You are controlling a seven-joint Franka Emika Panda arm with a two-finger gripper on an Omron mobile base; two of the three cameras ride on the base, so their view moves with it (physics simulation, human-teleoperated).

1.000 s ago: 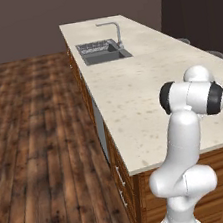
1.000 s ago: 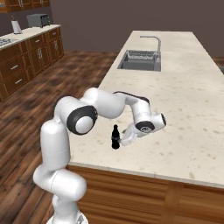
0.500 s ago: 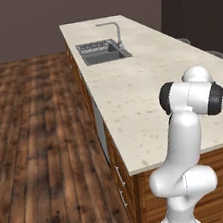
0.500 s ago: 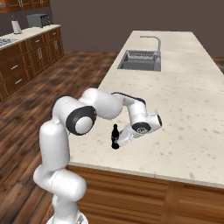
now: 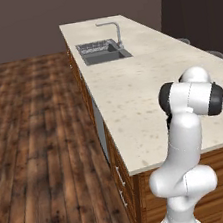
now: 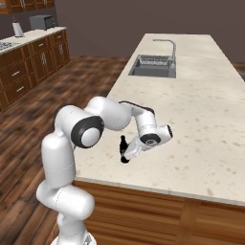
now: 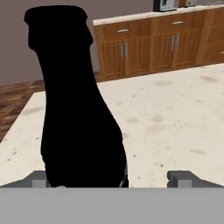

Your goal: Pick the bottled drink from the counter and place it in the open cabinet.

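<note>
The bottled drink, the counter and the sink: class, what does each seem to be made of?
The bottled drink: uniformly black, perhaps dark glass or plastic; no sheen settles it.
The counter: beige speckled top, stone-like and matt, on brown wood-grain cabinets.
The sink: grey inset basin with faucet, likely brushed steel.

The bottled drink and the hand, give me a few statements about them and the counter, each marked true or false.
1. The bottled drink stands upright on the counter. True.
2. The bottle lies inside the sink. False: it stands near the counter's front edge, far from the sink.
3. The hand is right at the bottle. True.
4. In the hand view, the bottle sits centred between the fingertips. False: it is off toward the left fingertip.
5. The bottle is pale green. False: it is nearly black.
</note>
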